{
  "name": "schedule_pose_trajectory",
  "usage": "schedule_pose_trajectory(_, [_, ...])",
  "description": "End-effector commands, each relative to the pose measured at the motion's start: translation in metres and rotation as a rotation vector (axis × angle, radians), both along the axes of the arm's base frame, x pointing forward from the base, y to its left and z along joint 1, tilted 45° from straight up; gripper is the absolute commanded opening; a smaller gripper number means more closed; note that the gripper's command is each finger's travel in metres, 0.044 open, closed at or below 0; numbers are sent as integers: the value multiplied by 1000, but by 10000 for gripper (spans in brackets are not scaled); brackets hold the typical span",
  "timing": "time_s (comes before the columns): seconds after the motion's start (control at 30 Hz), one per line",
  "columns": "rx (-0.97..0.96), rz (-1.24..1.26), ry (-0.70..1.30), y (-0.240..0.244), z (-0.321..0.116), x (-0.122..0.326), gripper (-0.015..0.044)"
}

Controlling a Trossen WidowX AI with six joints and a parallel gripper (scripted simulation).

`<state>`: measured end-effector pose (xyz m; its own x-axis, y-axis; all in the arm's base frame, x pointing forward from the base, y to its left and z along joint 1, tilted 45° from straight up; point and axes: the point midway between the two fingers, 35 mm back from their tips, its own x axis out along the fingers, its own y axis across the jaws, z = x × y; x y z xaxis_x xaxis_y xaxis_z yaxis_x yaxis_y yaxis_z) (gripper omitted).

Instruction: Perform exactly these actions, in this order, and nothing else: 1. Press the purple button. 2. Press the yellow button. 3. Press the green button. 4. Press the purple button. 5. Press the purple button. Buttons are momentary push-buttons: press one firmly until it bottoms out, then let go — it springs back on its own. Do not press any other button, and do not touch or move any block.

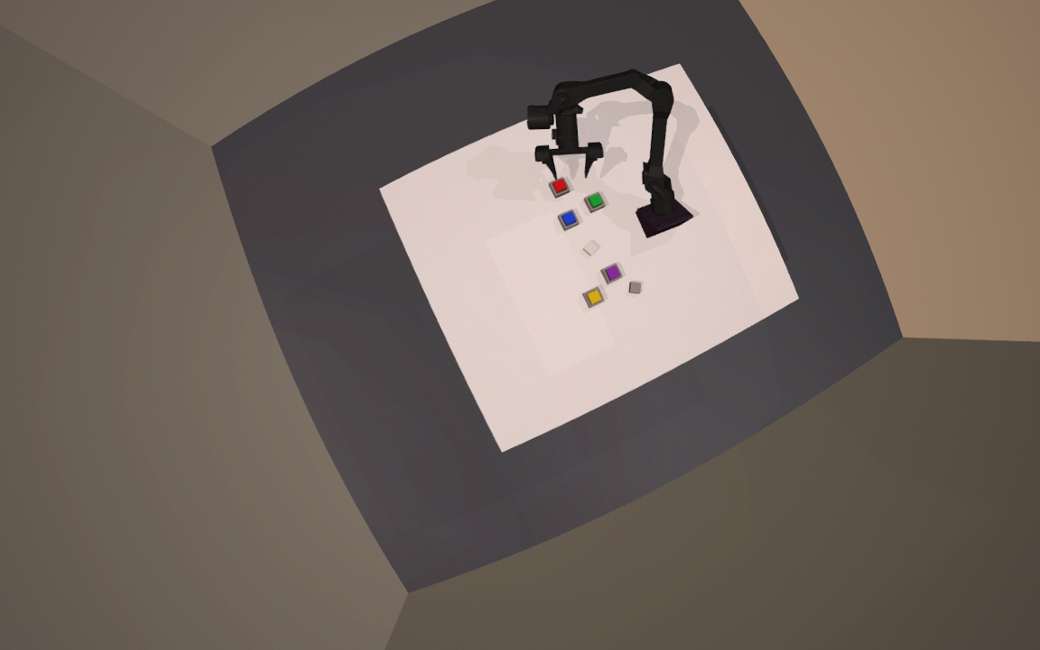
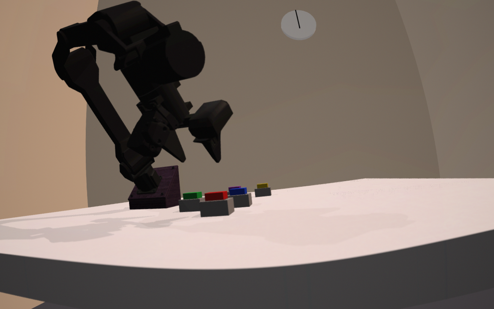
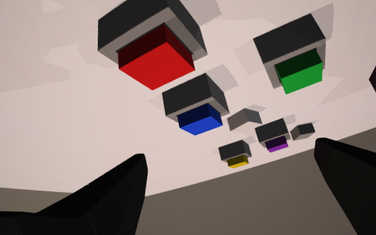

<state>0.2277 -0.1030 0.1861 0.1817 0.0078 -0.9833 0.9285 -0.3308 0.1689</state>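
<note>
arm [image 1: 656,129]: arched, wrist down | jaws: wide apart, empty, raised

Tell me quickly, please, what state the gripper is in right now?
Gripper: open, holding nothing, hanging above the red button without touching it.
</note>
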Motion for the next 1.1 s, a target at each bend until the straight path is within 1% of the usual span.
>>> schedule_pose_trajectory(0.0, [-50, 290, 152, 36, -32, 26, 400])
schedule_pose_trajectory(0.2, [-153, 694, 352, 95, -78, 45, 400])
schedule_pose_trajectory(0.37, [-274, 1038, 510, 148, -115, 45, 400])
schedule_pose_trajectory(0.53, [-430, 1382, 659, 200, -151, 31, 400])
schedule_pose_trajectory(0.73, [-662, 1772, 826, 253, -192, -1, 400])
schedule_pose_trajectory(0.8, [-692, 1816, 844, 258, -196, -6, 400])
schedule_pose_trajectory(0.97, [-692, 1816, 844, 258, -196, -6, 400])
schedule_pose_trajectory(1.07, [-693, 1816, 843, 242, -214, -4, 321])
